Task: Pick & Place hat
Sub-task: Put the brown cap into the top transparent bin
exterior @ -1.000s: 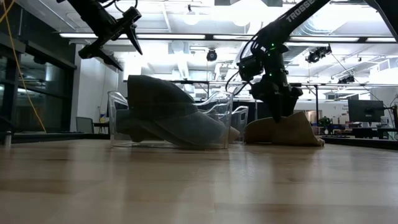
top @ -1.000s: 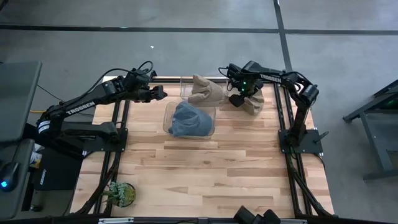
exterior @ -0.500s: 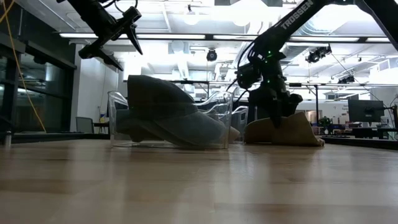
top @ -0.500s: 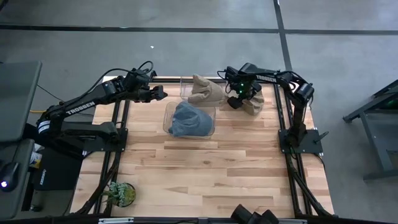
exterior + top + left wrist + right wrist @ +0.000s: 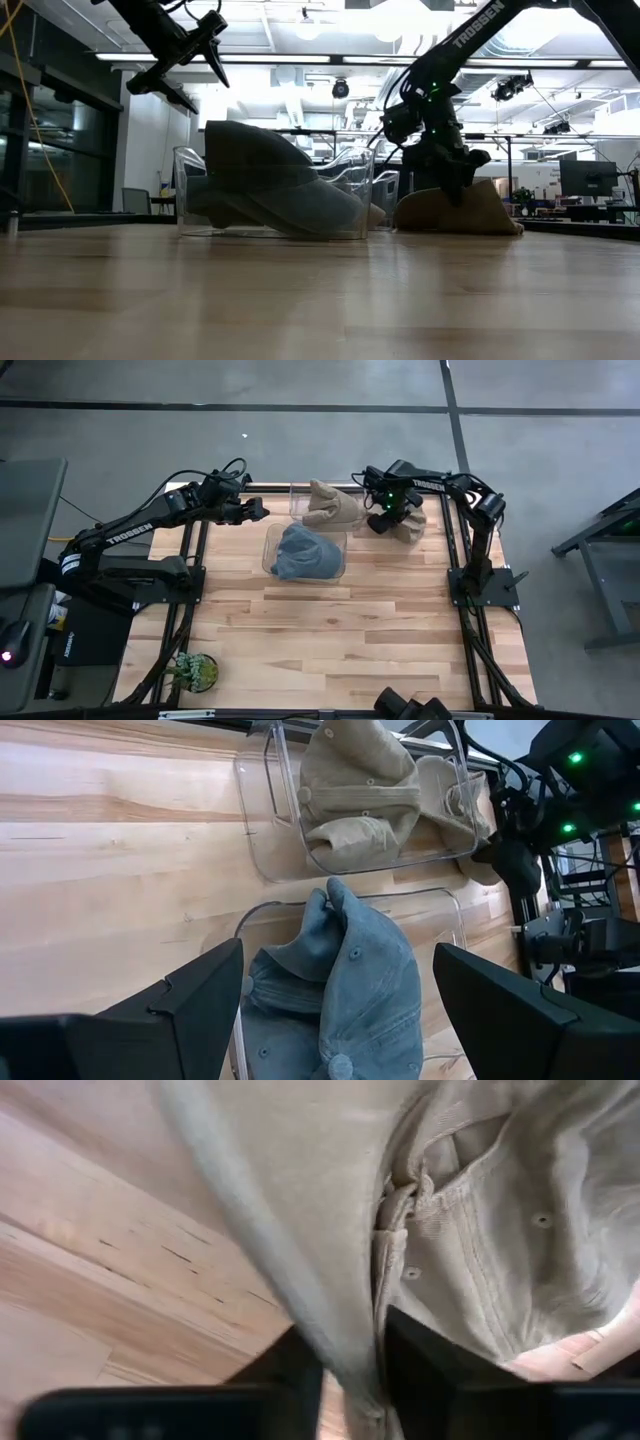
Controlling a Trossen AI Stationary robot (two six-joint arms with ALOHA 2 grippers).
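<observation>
A tan hat [image 5: 410, 525] lies on the wooden table at the far right, its underside on the boards [image 5: 480, 212]. My right gripper [image 5: 384, 520] is shut on its edge. A blue hat [image 5: 305, 552] fills a clear bin [image 5: 268, 552], and a second tan hat [image 5: 330, 505] lies in a clear bin [image 5: 296, 493] behind it. My left gripper [image 5: 258, 511] hangs open in the air left of the bins; in its wrist view the blue hat [image 5: 350, 990] and the binned tan hat [image 5: 360, 790] show beyond it. My right gripper pinches a thick rolled edge of the tan hat [image 5: 345, 1320] between its two fingers [image 5: 295, 1375]. The fingers slant down from above onto the hat's left side [image 5: 455, 185]. The rest of the hat stays on the table.
The two clear bins stand just left of the held hat. A small potted plant [image 5: 195, 671] stands at the near left corner. Bare wood [image 5: 350, 630] covers the middle and near part of the table. Dark frame rails [image 5: 462, 560] run along both sides.
My right gripper has sunk a little onto the tan hat's left side and taken hold of its edge. The hat has stayed on the table. My left arm has kept still.
</observation>
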